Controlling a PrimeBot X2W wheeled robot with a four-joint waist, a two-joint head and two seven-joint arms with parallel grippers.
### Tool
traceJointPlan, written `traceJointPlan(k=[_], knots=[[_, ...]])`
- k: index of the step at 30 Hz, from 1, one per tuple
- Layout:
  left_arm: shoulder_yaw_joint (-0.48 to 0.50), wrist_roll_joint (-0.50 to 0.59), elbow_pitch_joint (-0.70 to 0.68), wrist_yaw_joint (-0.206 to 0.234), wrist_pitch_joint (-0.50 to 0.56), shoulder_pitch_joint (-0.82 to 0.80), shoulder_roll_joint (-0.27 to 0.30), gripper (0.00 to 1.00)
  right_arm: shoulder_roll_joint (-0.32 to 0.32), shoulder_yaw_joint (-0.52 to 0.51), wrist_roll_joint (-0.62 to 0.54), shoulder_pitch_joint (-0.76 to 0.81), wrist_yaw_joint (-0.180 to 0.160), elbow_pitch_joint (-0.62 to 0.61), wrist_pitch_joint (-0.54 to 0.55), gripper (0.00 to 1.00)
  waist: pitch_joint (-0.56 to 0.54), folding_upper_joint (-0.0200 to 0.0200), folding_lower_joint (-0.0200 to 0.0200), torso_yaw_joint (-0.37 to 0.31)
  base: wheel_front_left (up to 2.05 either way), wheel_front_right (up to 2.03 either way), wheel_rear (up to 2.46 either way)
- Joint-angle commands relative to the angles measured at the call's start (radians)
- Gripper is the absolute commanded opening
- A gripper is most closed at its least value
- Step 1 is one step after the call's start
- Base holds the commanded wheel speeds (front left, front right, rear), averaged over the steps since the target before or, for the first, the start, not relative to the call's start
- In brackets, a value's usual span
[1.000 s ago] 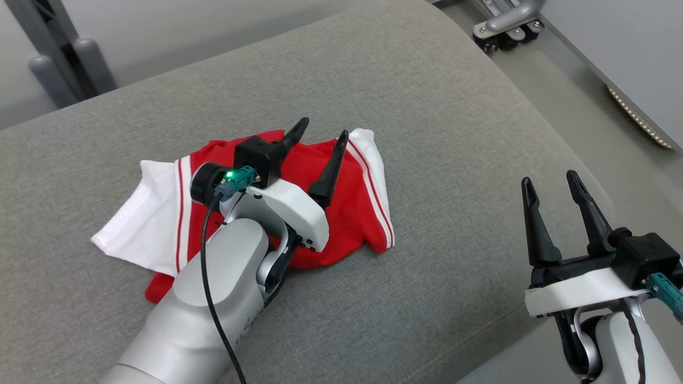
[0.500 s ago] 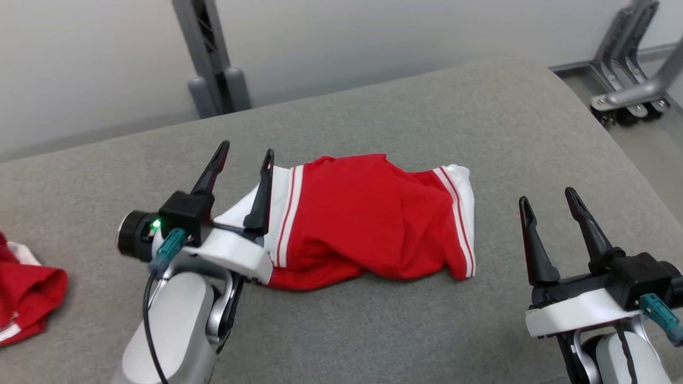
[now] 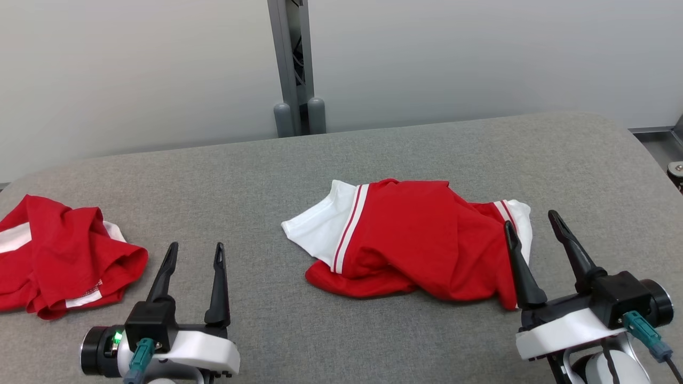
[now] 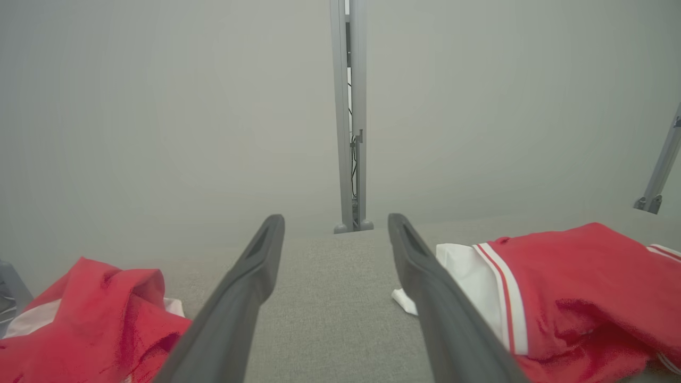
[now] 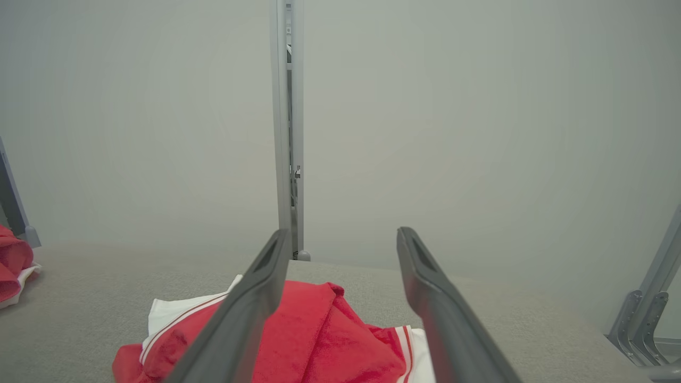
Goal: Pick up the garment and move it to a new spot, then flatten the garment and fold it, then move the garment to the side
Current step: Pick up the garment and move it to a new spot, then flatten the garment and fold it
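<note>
A red garment (image 3: 416, 245) with white sleeves and red-white stripes lies crumpled on the grey padded surface (image 3: 373, 154), right of centre. My left gripper (image 3: 196, 246) stands open at the lower left, well apart from the garment's white sleeve, nothing between its fingers. My right gripper (image 3: 530, 218) is open at the lower right, its fingers rising just in front of the garment's right end. In the left wrist view the left gripper (image 4: 335, 219) has the garment (image 4: 574, 276) to its right. In the right wrist view the garment (image 5: 330, 330) lies below the right gripper (image 5: 345, 233).
A second red and white garment (image 3: 58, 256) lies bunched at the surface's left edge, also seen as a red heap (image 4: 106, 314) in the left wrist view. A grey metal post (image 3: 292, 64) stands behind the surface against a pale wall. Bare grey surface lies between the two garments.
The head camera has swung left and lifted, bringing the second garment into view. My left gripper has drawn back to the left, off the garment; the garment lies loose.
</note>
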Motion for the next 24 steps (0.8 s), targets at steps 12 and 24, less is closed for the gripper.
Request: traceJointPlan(k=[12,24], knots=[[0.026,-0.006,-0.035,0.078,-0.004,0.080,-0.009,1.00,-0.021,0.078,0.030,0.022,0.000,0.040,-0.002,1.00,-0.006,0.0000,0.0000,0.046,0.00,0.00,0.00],[0.007,-0.027,-0.035,0.094,-0.004,0.084,-0.010,1.00,-0.025,0.093,0.035,0.023,0.000,0.057,-0.002,1.00,-0.012,0.0000,0.0000,0.097,0.00,0.00,0.00]])
